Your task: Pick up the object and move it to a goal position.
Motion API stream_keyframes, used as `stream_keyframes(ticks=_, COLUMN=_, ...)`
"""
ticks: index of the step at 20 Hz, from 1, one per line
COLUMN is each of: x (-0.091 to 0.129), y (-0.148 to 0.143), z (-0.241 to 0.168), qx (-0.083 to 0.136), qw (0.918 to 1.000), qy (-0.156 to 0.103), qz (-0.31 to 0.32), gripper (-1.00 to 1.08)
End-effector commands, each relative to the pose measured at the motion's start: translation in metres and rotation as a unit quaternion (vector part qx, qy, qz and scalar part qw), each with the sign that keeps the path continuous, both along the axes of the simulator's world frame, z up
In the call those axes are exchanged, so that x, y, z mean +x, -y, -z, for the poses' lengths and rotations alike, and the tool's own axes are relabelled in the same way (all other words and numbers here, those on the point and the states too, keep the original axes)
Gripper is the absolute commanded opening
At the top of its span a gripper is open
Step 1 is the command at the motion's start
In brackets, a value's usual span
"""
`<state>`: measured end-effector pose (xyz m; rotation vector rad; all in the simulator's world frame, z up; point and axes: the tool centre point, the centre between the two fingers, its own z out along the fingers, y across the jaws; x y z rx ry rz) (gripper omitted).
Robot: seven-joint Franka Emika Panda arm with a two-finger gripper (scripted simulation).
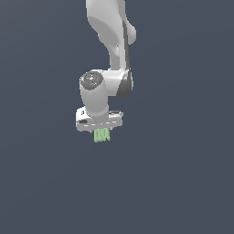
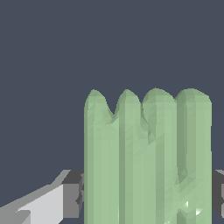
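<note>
pale green, ribbed, hanging straight down: the object [image 1: 102,135] sits directly under the white gripper [image 1: 101,131], narrower than the gripper body above it. nothing else is near it; around it is only flat dark grey-blue, with no shadow or contact line i can read, so i judge it lifted clear of any surface, though the frames give no firm proof.

wrist view fills with the same object [image 2: 148,157], its rounded rod ends pointing away from the camera. dark grey pads [image 2: 72,194] press in at one flank, with the white finger body behind them, and a second dark pad shows at the opposite edge. read: jaws set wide apart on the object, pinching it across its width. gripping across the ribs would keep the rods from sliding sideways; my guess at why it is held so.

counts: one arm, one gripper, one green object. four rounded rod tips in the wrist view; only about three can be told apart in the exterior view. no goal marker visible in either view, so the remaining travel cannot be judged.
</note>
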<state>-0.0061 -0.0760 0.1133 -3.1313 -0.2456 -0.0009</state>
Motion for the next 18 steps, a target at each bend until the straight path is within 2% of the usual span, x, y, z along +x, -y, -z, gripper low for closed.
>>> stream_keyframes(ticks=1, x=0.012, y=0.021, z=-0.017, qx=0.0, qw=1.0, qy=0.0, qz=0.0, gripper=-1.0)
stream_keyframes(ticks=9, x=0.046, y=0.074, z=-0.06, qx=0.0, qw=1.0, qy=0.0, qz=-0.001, gripper=-1.0)
stream_keyframes(ticks=18, x=0.075, y=0.119, z=-0.096, qx=0.0, qw=1.0, qy=0.0, qz=-0.001, gripper=-1.0)
